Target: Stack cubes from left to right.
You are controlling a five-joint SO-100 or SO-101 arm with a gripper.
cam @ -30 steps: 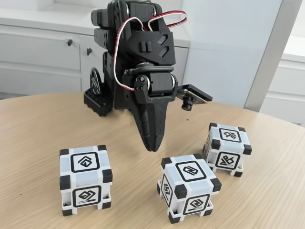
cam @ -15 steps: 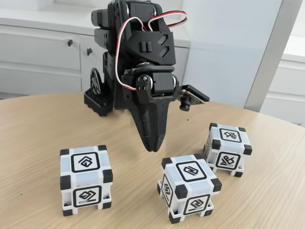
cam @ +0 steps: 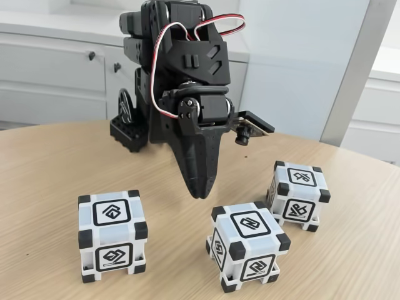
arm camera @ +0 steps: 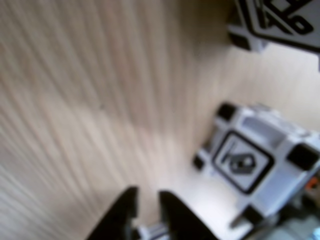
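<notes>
I've got the black arm (cam: 178, 69) hunched over the wooden table (cam: 44, 169) in the fixed view, and its gripper (cam: 199, 190) points straight down, the tip hanging in the air above bare wood. The jaws read as closed from here: the fingers come together into one dark wedge. In the wrist view the gripper (arm camera: 146, 199) pokes up from the bottom edge, two dark fingertips (arm camera: 124, 207) with just a thin sliver of wood between them, nothing in there. That picture is blurred, so I won't say more about them.

Three cubes sit on the table in the fixed view, none stacked, all apart from each other. The left cube (cam: 112, 235) stands well to the left of the gripper tip and nearer the camera. The middle cube (cam: 247, 245) sits at front right, turned a little on the wood. The right cube (cam: 298, 195) is behind it and further right. The gripper touches none of them.

Wrist view again: one cube (arm camera: 260, 165) sits right of the fingertips, its glyph face towards me, and the corner of another cube (arm camera: 280, 25) shows at top right. A small camera (cam: 247, 132) juts from the wrist, and white cabinets (cam: 56, 75) stand behind.
</notes>
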